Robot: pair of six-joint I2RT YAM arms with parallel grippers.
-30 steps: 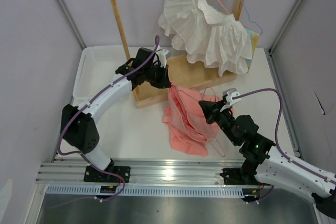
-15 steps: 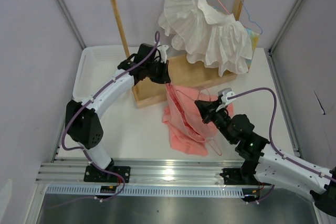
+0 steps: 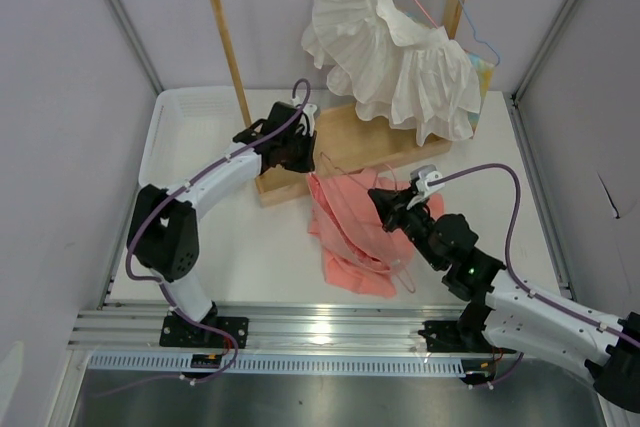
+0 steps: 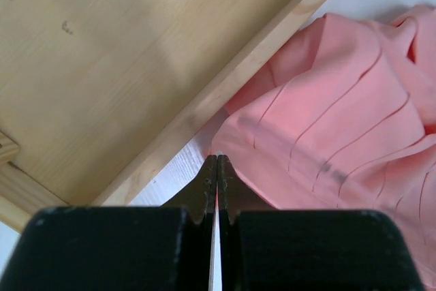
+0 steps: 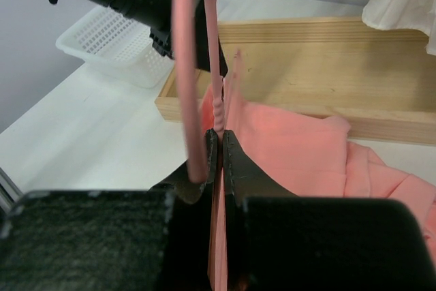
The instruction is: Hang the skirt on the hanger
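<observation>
The salmon-pink skirt (image 3: 350, 237) lies crumpled on the white table in front of the wooden rack base. My left gripper (image 3: 303, 159) is shut at the skirt's upper left corner, beside the base's front edge. In the left wrist view its tips (image 4: 216, 158) pinch the hem of the pleated skirt (image 4: 340, 120). My right gripper (image 3: 385, 202) hovers over the skirt's upper middle, shut on the pale-pink hanger (image 3: 405, 265). In the right wrist view the gripper (image 5: 220, 133) clamps the hanger's twisted neck, with the hook (image 5: 184, 66) curving up before the skirt (image 5: 293, 148).
A wooden rack with a flat base (image 3: 350, 137) stands at the back. A white ruffled garment (image 3: 395, 52) and a light-blue hanger (image 3: 470, 27) hang from its rail. A white mesh basket (image 3: 185, 132) sits at the back left.
My right gripper has held the hanger nearly still over the skirt. My left gripper has shifted slightly left along the rack base, drawing the skirt's corner with it.
</observation>
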